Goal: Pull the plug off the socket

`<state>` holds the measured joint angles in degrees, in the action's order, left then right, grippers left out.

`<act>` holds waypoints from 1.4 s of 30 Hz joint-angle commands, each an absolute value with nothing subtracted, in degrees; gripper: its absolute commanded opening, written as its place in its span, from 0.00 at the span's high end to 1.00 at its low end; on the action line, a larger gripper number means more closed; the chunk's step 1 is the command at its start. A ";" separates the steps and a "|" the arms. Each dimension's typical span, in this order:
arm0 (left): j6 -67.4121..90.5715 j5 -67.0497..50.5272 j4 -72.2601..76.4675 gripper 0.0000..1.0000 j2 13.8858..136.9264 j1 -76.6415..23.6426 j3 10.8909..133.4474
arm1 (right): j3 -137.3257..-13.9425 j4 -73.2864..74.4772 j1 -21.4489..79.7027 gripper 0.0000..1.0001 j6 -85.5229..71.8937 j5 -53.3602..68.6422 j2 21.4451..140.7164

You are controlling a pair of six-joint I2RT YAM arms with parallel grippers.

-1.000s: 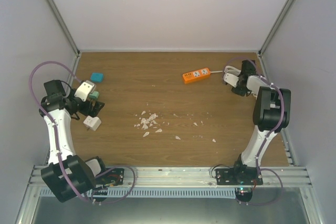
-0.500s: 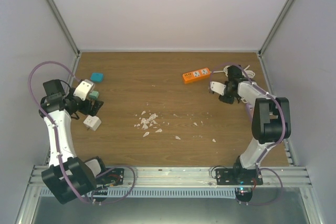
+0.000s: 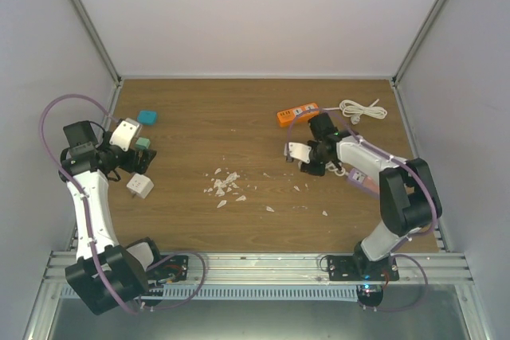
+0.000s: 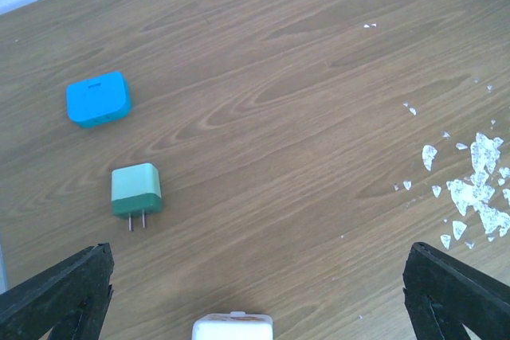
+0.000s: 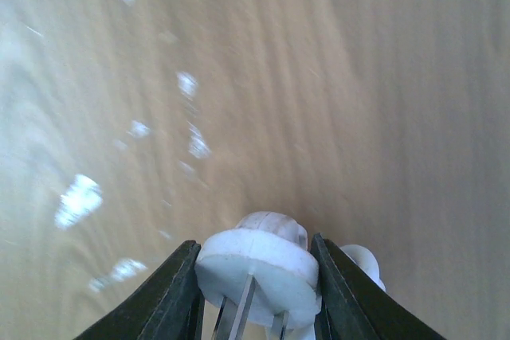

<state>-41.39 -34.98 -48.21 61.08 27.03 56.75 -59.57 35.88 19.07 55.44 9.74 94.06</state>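
Observation:
A white round plug with its metal prongs facing the camera sits between my right gripper's black fingers, which are shut on it. In the top view the right gripper holds the plug above the wood, just below and apart from the orange socket strip. My left gripper stands wide open near the left wall with nothing between its fingers; a white adapter lies just under it.
A green adapter and a blue block lie near the left gripper. White flakes are scattered mid-table. A coiled white cord lies at the back right. Walls close in left and right.
The right arm swung left from the back-right corner toward the table's middle, carrying the white plug to the near side of the orange strip. The left arm barely moved.

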 commanded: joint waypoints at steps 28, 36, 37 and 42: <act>-44.06 -38.84 -47.26 0.01 56.99 26.63 54.41 | -86.01 26.14 47.88 0.72 29.21 20.68 117.88; -45.89 -39.12 -48.29 0.01 57.86 26.54 54.19 | -94.41 28.12 47.90 0.54 28.30 24.57 123.52; -46.47 -39.55 -49.21 0.01 58.60 26.47 54.65 | -94.81 28.35 47.90 0.49 28.45 24.97 123.14; -49.01 -41.81 -53.81 0.01 63.45 26.28 59.04 | -94.92 28.95 47.72 0.24 29.86 25.86 118.61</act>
<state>-46.15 -38.48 -50.57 60.53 26.72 55.05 -93.45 28.58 47.57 29.15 23.22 122.72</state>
